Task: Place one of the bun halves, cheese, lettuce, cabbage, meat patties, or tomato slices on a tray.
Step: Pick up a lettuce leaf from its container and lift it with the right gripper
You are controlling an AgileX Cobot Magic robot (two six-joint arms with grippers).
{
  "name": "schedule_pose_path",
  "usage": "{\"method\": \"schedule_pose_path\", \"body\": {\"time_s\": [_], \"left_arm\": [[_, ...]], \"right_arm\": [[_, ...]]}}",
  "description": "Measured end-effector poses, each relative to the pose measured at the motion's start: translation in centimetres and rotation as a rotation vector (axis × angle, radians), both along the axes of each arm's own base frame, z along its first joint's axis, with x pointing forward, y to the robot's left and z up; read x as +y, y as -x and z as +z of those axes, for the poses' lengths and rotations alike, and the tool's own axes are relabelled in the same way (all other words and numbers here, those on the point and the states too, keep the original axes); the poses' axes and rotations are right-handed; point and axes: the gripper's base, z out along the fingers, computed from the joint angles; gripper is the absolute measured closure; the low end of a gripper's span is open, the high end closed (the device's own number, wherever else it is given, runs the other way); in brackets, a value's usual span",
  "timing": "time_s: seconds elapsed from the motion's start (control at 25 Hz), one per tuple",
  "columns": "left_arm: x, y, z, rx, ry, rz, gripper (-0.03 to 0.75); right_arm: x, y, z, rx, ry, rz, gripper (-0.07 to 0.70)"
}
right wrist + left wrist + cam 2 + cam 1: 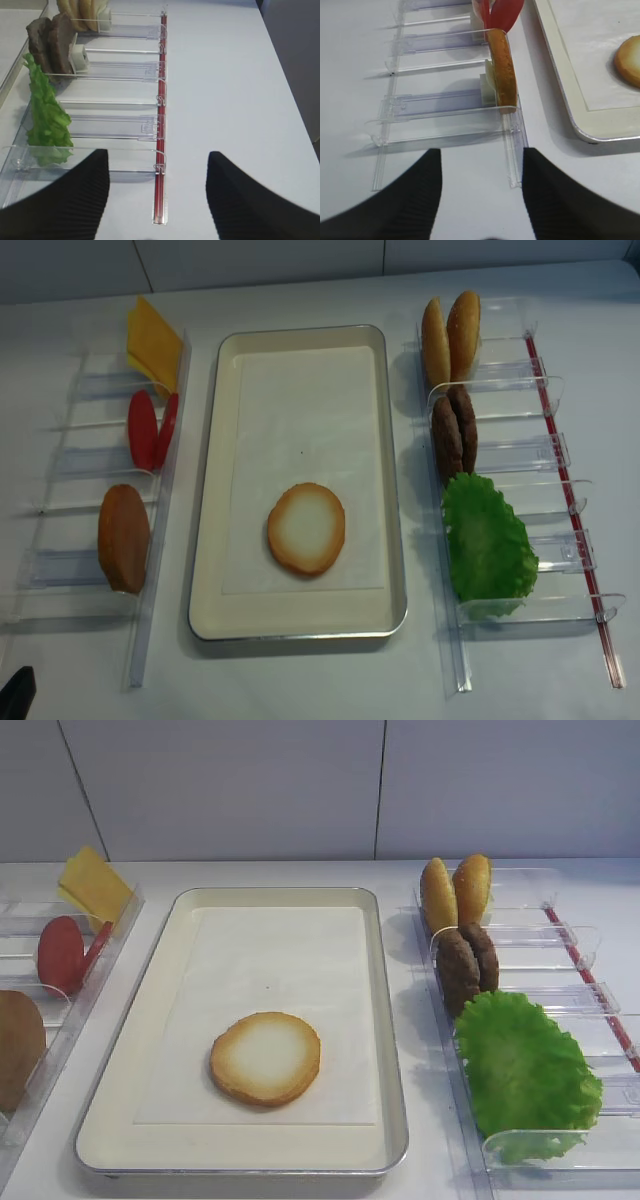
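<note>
A flat toasted bun half (265, 1058) lies on the paper liner of the cream tray (160, 1005), toward its near end. Two more bun halves (455, 892), two meat patties (467, 965) and a stack of frilly green leaves (525, 1070), lettuce or cabbage, stand on edge in the right rack. The left rack holds cheese (92, 885), tomato slices (62, 955) and another bun half (501, 65). My left gripper (481, 160) is open and empty at that rack's near end. My right gripper (157, 157) is open and empty over the right rack's near end, the leaves (47, 120) to its left.
Both clear plastic racks (520, 455) have several empty slots on their outer sides. A red strip (161, 100) runs along the right rack's outer edge. A bare white table surrounds everything, with a white wall behind. A black fingertip (15, 692) shows at the bottom left of the overhead view.
</note>
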Motion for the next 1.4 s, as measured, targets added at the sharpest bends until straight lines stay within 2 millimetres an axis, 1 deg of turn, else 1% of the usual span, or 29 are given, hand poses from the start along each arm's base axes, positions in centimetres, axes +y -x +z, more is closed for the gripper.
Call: {"method": "schedule_pose_path", "body": {"time_s": [0.52,0.68,0.84,1.04,1.4], "left_arm": [[0.0,0.0,0.0,0.000,0.000,0.000,0.356],[0.0,0.0,0.0,0.000,0.000,0.000,0.356],[0.0,0.0,0.0,0.000,0.000,0.000,0.356],[0.0,0.0,0.0,0.000,0.000,0.000,0.356],[0.0,0.0,0.0,0.000,0.000,0.000,0.356]], "right_arm": [[0.0,0.0,0.0,0.000,0.000,0.000,0.184],[0.1,0.0,0.0,-0.002,0.025,0.029,0.184],[0.8,0.1,0.6,-0.006,-0.036,0.084,0.191],[1.8,-1.1,1.0,0.072,-0.099,0.171,0.218],[2.9,-3.8,1.3,0.235,-0.207,0.238,0.220]]}}
